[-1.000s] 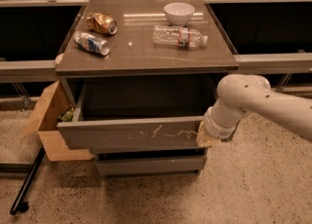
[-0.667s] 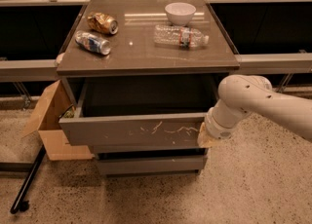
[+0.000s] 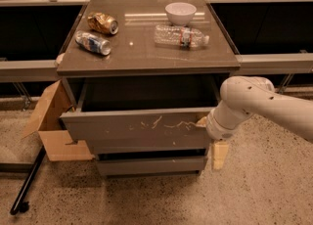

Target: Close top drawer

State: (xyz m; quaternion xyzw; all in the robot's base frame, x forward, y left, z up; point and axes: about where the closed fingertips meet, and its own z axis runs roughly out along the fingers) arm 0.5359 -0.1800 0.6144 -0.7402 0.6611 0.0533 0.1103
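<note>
The top drawer is a wide grey drawer with whitish scratch marks on its flat front. It stands partly open under the grey cabinet top, with its dark inside showing. My gripper is at the right end of the drawer front, pressed against it. My white arm comes in from the right. Two plainer drawer fronts sit below, the lowest being the clearer one.
On the cabinet top lie a crushed gold can, a blue-silver can, a white bowl and a clear plastic bottle. An open cardboard box stands left of the cabinet. A black pole lies on the speckled floor.
The drawer front has moved back toward the cabinet a little, and my gripper has opened.
</note>
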